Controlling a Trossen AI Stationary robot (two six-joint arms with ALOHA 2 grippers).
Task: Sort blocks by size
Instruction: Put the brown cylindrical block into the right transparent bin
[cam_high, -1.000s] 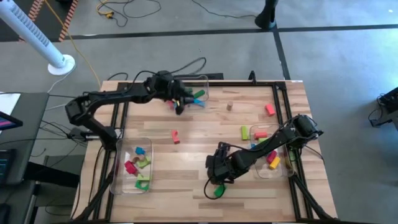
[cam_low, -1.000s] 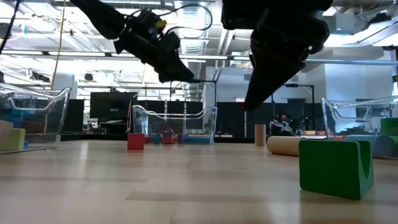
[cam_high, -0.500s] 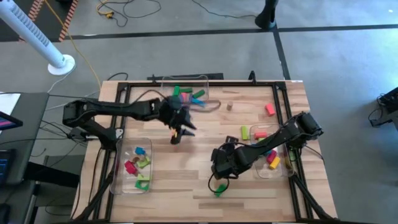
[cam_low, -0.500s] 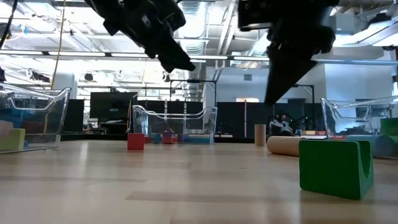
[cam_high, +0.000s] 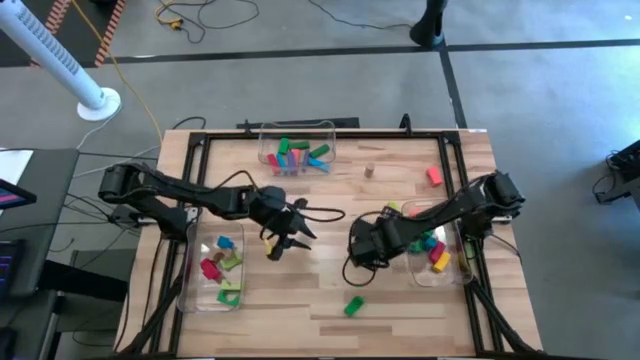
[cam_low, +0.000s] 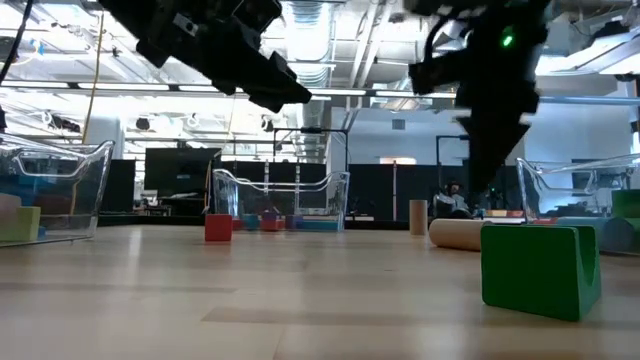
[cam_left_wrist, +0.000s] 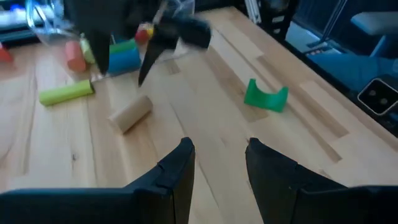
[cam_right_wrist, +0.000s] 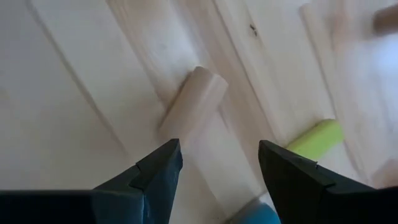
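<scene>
High view: three clear bins (cam_high: 296, 128) already hold blocks; the green arch (cam_high: 353, 306), a pink block (cam_high: 433, 176) and a small tan one (cam_high: 369, 171) lie loose, so sorting seems partly done.
Low view: both arms hang above the table (cam_low: 250, 300).
Left wrist view: left gripper (cam_left_wrist: 217, 163) spread, empty, mid-table.
Right wrist view: right gripper (cam_right_wrist: 219, 163) spread over the tan cylinder (cam_right_wrist: 193, 104), near a yellow-green one (cam_right_wrist: 316, 138).
</scene>
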